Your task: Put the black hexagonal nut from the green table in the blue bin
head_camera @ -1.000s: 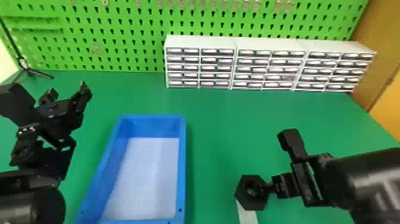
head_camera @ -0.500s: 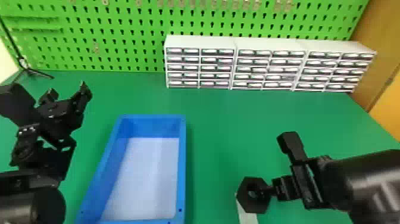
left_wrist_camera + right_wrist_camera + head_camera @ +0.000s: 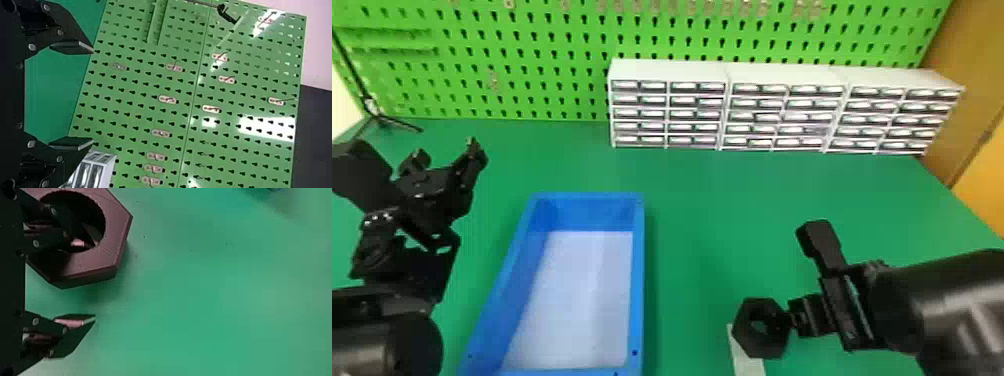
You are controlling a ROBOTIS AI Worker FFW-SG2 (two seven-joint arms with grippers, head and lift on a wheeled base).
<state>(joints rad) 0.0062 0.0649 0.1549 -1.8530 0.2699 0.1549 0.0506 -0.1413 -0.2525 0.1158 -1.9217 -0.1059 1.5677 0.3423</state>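
Green table (image 3: 732,200) | blue bin (image 3: 638,280), near end cropped | left fingers (image 3: 473,161) apart | right fingers (image 3: 821,240) apart, partly hiding nut (image 3: 746,320)

The head view looks forward and down across the desk (image 3: 712,200) to the pegboard (image 3: 532,90), which the left wrist view faces nearer; the right wrist view, seemingly facing the desk, shares the nut (image 3: 112,243) close up.
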